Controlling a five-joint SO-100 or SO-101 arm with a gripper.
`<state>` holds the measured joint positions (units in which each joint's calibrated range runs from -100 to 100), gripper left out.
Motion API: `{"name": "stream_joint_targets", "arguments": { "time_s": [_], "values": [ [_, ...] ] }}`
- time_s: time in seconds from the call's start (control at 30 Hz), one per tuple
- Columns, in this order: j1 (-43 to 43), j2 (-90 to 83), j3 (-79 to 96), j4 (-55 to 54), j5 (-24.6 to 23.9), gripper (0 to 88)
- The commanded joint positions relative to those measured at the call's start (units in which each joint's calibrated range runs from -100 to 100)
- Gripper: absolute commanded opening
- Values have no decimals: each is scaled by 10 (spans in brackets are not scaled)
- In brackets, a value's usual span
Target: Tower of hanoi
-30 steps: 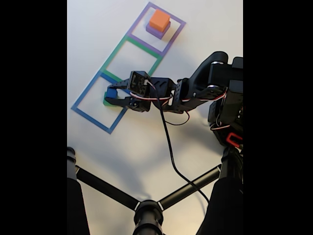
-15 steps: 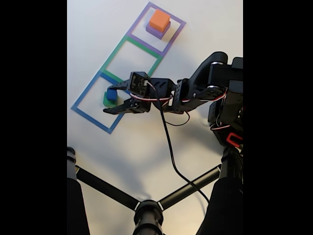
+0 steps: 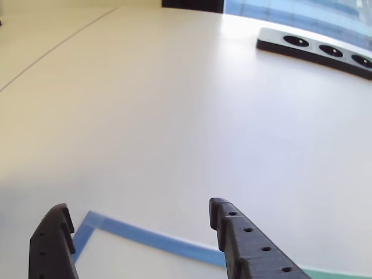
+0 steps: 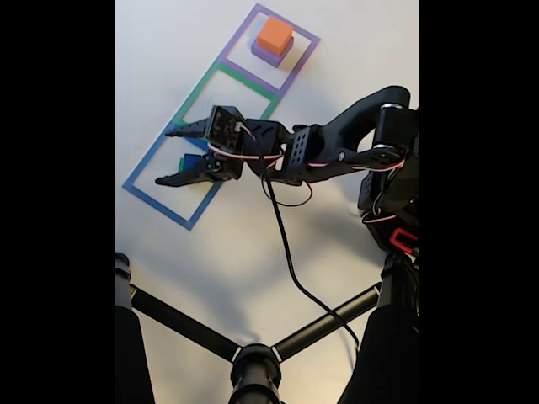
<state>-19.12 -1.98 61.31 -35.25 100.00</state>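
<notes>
Surface: pale, bare counter (image 4: 236,252) carried a row of three taped squares, blue, green and purple.
Foreground: black tripod legs (image 4: 253,353) crossed the bottom of the fixed view, nearer than the end effector.
End effector: end effector (image 4: 170,155) stood wide open and empty, jaws spread over the blue square (image 4: 152,195); in the other view the two black fingers (image 3: 244,247) framed the blue tape corner (image 3: 145,237) with nothing between them.
Arm: black arm (image 4: 354,147) reached in from the right of the fixed view, with a black cable (image 4: 290,261) hanging from the wrist.
Blue block: blue block (image 4: 190,160) lay between the jaws, inside the blue square, partly hidden by the lower jaw; a sliver of green showed at its edge.
Beyond the end effector: green square (image 4: 200,88) lay next along the row.
Farthest: orange block (image 4: 274,35) sat on top of a purple block (image 4: 268,55), inside the purple square (image 4: 305,59), well apart from the end effector.
Background: black power strip (image 3: 317,49) lay at the far edge of the counter.
</notes>
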Motion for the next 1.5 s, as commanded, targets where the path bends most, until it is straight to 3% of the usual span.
{"name": "stream_joint_targets", "arguments": {
  "time_s": [0.0,0.2,0.57,0.7,1.03,1.47],
  "values": [
    [23,-112,-97,187,0,189],
    [44,-271,-212,498,0,1],
    [168,-389,-468,1013,0,1],
    [233,-410,-553,1142,0,1],
    [415,-451,-698,1344,0,1],
    [584,-498,-665,1350,0,26]
  ]
}}
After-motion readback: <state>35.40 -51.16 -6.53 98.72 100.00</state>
